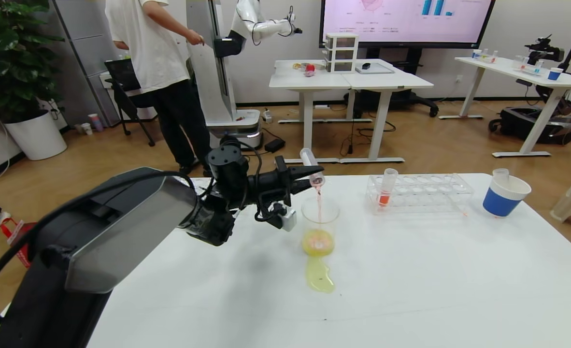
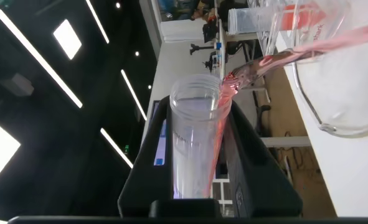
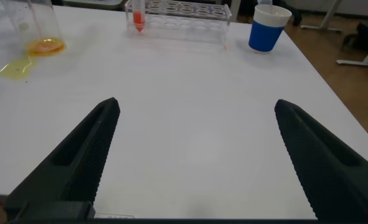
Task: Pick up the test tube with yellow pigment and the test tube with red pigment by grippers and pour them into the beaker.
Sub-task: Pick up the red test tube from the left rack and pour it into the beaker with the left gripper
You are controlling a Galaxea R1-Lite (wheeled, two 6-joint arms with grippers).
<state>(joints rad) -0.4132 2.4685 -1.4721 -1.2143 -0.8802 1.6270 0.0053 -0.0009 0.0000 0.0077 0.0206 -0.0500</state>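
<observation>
My left gripper (image 1: 313, 172) is shut on the red-pigment test tube (image 1: 311, 166) and holds it tipped mouth-down over the beaker (image 1: 320, 212). A thin pink stream runs from the tube into the beaker, which holds yellow liquid at its bottom. In the left wrist view the tube (image 2: 196, 143) sits between the black fingers (image 2: 258, 168), and the stream crosses to the beaker's rim (image 2: 333, 124). My right gripper (image 3: 196, 104) is open and empty over bare table; it is out of the head view. No tube with yellow liquid shows.
A yellow puddle (image 1: 320, 278) lies on the table in front of the beaker. A clear rack (image 1: 421, 191) to the right holds an orange-red tube (image 1: 386, 191). A blue-and-white paper cup (image 1: 505, 195) with an empty clear tube stands at the far right.
</observation>
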